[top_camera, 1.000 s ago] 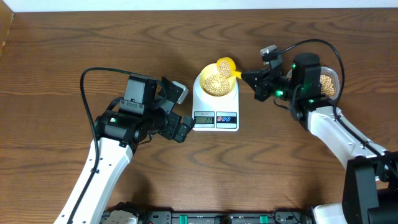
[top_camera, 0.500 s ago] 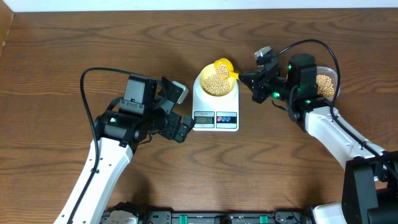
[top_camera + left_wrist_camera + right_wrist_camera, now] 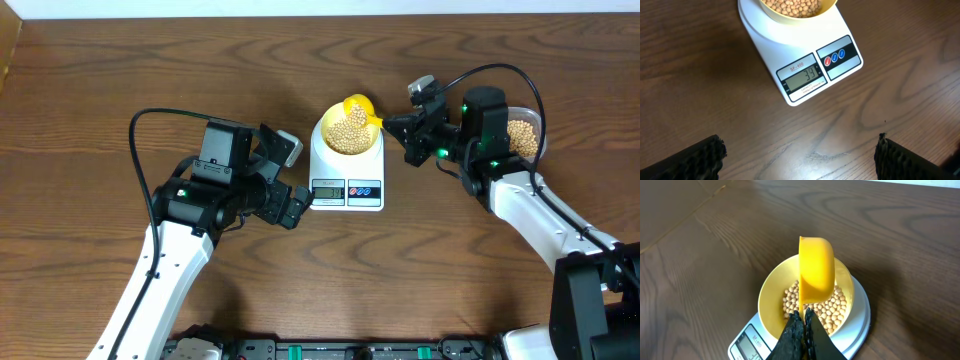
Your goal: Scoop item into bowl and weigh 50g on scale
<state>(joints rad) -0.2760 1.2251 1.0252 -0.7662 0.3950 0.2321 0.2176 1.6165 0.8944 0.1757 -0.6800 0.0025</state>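
since a second ago the right arm has edged left, carrying the yellow scoop further over the bowl. the right wrist view shows the scoop tipped on its side above the soybeans in the bowl, its handle pinched in the fully closed right end effector. the left wrist view shows the display of the scale, reading 34. the left end effector is spread wide above the counter, holding nothing. overhead alone shows a clear tub of beans behind the right arm.

The scale and a clear tub rest on the wooden table.
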